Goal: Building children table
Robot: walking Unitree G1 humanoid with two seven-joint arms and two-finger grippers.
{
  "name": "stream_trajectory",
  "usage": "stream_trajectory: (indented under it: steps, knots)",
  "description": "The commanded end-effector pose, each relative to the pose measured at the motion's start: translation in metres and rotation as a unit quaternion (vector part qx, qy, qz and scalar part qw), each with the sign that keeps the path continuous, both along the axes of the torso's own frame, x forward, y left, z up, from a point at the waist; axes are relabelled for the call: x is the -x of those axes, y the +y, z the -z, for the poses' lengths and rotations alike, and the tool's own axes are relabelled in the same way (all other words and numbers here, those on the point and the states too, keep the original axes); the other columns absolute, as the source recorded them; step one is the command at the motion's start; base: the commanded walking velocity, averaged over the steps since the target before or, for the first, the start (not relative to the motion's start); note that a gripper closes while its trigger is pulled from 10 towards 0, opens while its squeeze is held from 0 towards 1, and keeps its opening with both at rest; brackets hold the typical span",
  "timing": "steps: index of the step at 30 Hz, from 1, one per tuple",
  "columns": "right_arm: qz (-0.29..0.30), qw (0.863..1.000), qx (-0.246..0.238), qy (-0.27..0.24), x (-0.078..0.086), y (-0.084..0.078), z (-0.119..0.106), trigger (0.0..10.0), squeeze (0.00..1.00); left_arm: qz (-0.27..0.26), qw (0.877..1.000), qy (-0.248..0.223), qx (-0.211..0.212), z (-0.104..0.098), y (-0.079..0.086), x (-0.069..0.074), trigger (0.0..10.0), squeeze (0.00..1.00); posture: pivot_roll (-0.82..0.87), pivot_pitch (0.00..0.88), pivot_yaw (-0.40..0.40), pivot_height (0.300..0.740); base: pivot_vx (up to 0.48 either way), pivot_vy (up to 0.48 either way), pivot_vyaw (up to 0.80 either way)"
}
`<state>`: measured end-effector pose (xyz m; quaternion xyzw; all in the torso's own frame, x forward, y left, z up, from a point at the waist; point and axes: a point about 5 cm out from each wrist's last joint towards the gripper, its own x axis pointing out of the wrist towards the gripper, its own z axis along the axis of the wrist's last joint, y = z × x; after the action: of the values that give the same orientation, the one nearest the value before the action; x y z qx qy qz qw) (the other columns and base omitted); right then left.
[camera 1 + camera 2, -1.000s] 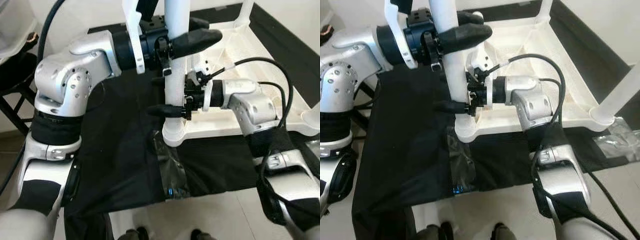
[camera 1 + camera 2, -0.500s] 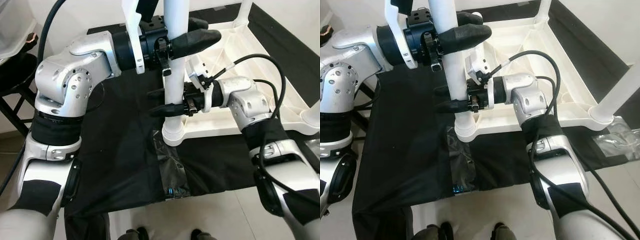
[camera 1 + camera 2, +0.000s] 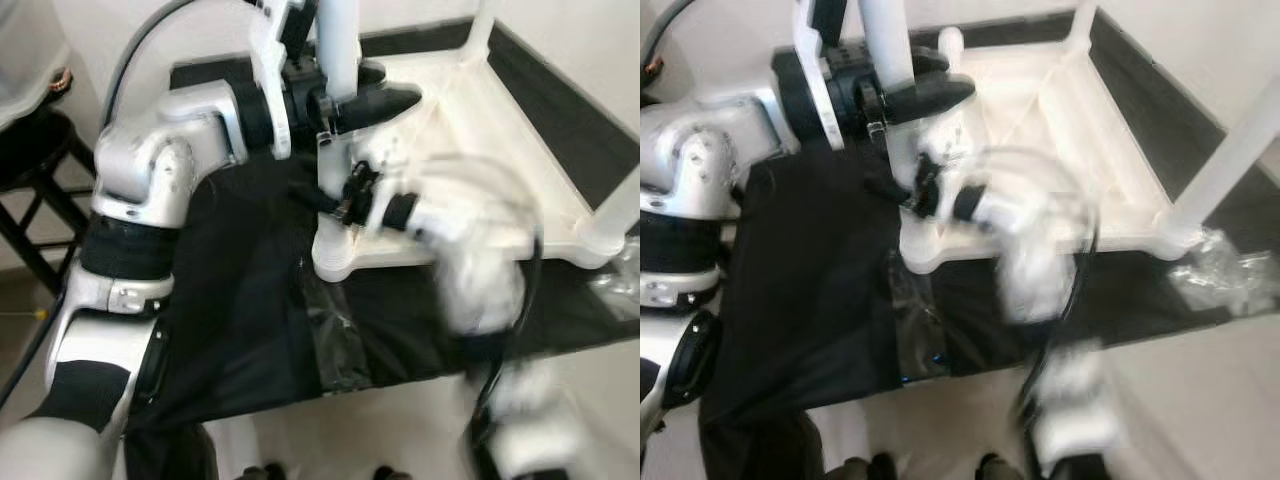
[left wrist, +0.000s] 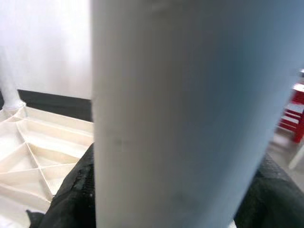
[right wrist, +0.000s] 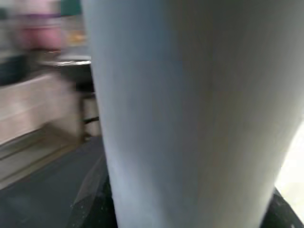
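Assembly well along, by my reading: inverted white tabletop (image 3: 480, 150) lies on a black cloth (image 3: 240, 300) with legs standing at its far and right corners. Near-corner leg (image 3: 337, 60) stands upright in its socket, seating unconfirmed. Left gripper (image 3: 345, 100) clamps that leg high; right gripper (image 3: 335, 200), blurred, grips it lower, just above the tabletop corner.

A black cloth (image 3: 240, 300) covers the surface; clear plastic wrap (image 3: 335, 335) lies on it; a dark stool (image 3: 30, 190) stands aside.
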<state>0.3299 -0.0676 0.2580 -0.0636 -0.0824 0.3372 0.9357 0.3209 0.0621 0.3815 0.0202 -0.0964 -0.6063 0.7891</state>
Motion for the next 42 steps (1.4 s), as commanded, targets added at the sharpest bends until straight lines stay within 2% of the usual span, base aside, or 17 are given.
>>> stream_trajectory:
  steps: [1, 9, 10, 12, 13, 14, 18, 20, 21, 22, 23, 28, 31, 32, 33, 34, 42]
  knots:
    - [0.079, 0.986, 0.024, 0.144, 0.005, -0.001, 0.061, 0.0, 0.0, 0.051, 0.998, -0.009, -0.019, -0.002, -0.017, 0.008, 10.0, 0.0, -0.04, 0.253, 0.069, 0.74, 0.0, 0.0, 0.0]
    - [0.083, 0.99, 0.009, 0.116, -0.01, 0.004, 0.046, 0.0, 0.0, 0.051, 0.998, -0.017, -0.027, -0.001, -0.018, 0.009, 10.0, 0.0, -0.04, 0.239, 0.059, 0.74, 0.0, 0.0, 0.0]
    - [0.082, 0.991, 0.01, 0.109, -0.01, 0.007, 0.042, 0.0, 0.0, 0.05, 0.999, -0.016, -0.016, -0.002, -0.017, 0.008, 0.0, 0.0, -0.05, 0.237, 0.062, 0.74, 0.0, 0.0, 0.0]
    - [0.082, 0.991, 0.01, 0.109, -0.01, 0.007, 0.042, 0.0, 0.0, 0.05, 0.999, -0.016, -0.016, -0.002, -0.017, 0.008, 0.0, 0.0, -0.05, 0.237, 0.062, 0.74, 0.0, 0.0, 0.0]
    - [0.082, 0.991, 0.015, 0.107, -0.01, 0.007, 0.041, 1.4, 0.0, 0.053, 0.998, -0.015, -0.013, -0.002, -0.017, 0.009, 0.0, 0.0, -0.05, 0.238, 0.063, 0.74, 0.0, 0.0, 0.0]
    - [0.082, 0.991, 0.018, 0.104, -0.009, 0.006, 0.04, 10.0, 0.0, 0.055, 0.998, -0.014, -0.011, -0.003, -0.016, 0.009, 0.0, 0.0, -0.05, 0.238, 0.063, 0.74, 0.0, 0.0, 0.0]
    - [0.08, 0.992, 0.024, 0.091, -0.007, 0.004, 0.029, 10.0, 0.0, 0.06, 0.998, -0.016, -0.011, -0.004, -0.016, 0.011, 0.0, 0.0, -0.05, 0.241, 0.067, 0.74, 0.0, 0.0, 0.0]
    - [0.059, 0.996, 0.027, 0.06, -0.005, 0.0, 0.011, 10.0, 0.0, 0.066, 0.998, -0.018, -0.01, -0.005, -0.018, 0.013, 0.0, 0.0, -0.05, 0.239, 0.066, 0.74, 0.0, 0.0, 0.0]
    - [0.032, 0.998, 0.033, 0.03, -0.009, -0.006, -0.005, 10.0, 0.61, 0.069, 0.997, -0.02, -0.01, -0.006, -0.018, 0.013, 0.0, 0.0, -0.05, 0.24, 0.065, 0.74, 0.0, 0.0, 0.0]
    - [0.032, 0.998, 0.033, 0.03, -0.009, -0.006, -0.005, 10.0, 0.61, 0.069, 0.997, -0.02, -0.01, -0.006, -0.018, 0.013, 0.0, 0.0, -0.05, 0.24, 0.065, 0.74, 0.0, 0.0, 0.0]
    - [-0.026, 0.999, 0.046, 0.01, -0.015, -0.013, -0.02, 10.0, 1.0, 0.069, 0.997, -0.021, -0.01, -0.006, -0.018, 0.013, 0.0, 0.0, -0.05, 0.241, 0.064, 0.74, 0.0, 0.0, 0.0]
    - [-0.072, 0.996, 0.054, 0.004, -0.016, -0.016, -0.028, 10.0, 1.0, 0.07, 0.997, -0.021, -0.011, -0.006, -0.018, 0.012, 0.0, 0.0, -0.05, 0.24, 0.064, 0.74, 0.0, 0.0, 0.0]
    - [-0.188, 0.976, 0.109, -0.031, -0.02, -0.03, -0.048, 10.0, 1.0, 0.07, 0.997, -0.022, -0.012, -0.006, -0.015, 0.011, 0.0, 0.0, -0.04, 0.239, 0.063, 0.74, 0.0, 0.0, 0.0]
    - [-0.188, 0.976, 0.109, -0.031, -0.02, -0.03, -0.048, 10.0, 1.0, 0.07, 0.997, -0.022, -0.012, -0.006, -0.015, 0.011, 0.0, 0.0, -0.04, 0.239, 0.063, 0.74, 0.0, 0.0, 0.0]
    - [-0.219, 0.965, 0.138, -0.043, -0.021, -0.035, -0.053, 10.0, 0.58, 0.071, 0.997, -0.022, -0.014, -0.005, -0.014, 0.011, 0.0, 0.0, -0.04, 0.238, 0.062, 0.74, 0.0, 0.0, 0.0]
    - [-0.235, 0.959, 0.155, -0.046, -0.024, -0.038, -0.056, 10.0, 0.0, 0.073, 0.997, -0.023, -0.015, -0.005, -0.014, 0.012, 0.0, 0.0, -0.03, 0.241, 0.063, 0.74, 0.0, 0.0, 0.0]
    - [-0.316, 0.931, 0.182, -0.019, -0.031, -0.039, -0.054, 10.0, 0.0, 0.079, 0.996, -0.024, -0.02, -0.005, -0.014, 0.014, 0.0, 0.0, -0.02, 0.24, 0.066, 0.74, 0.0, 0.0, 0.0]
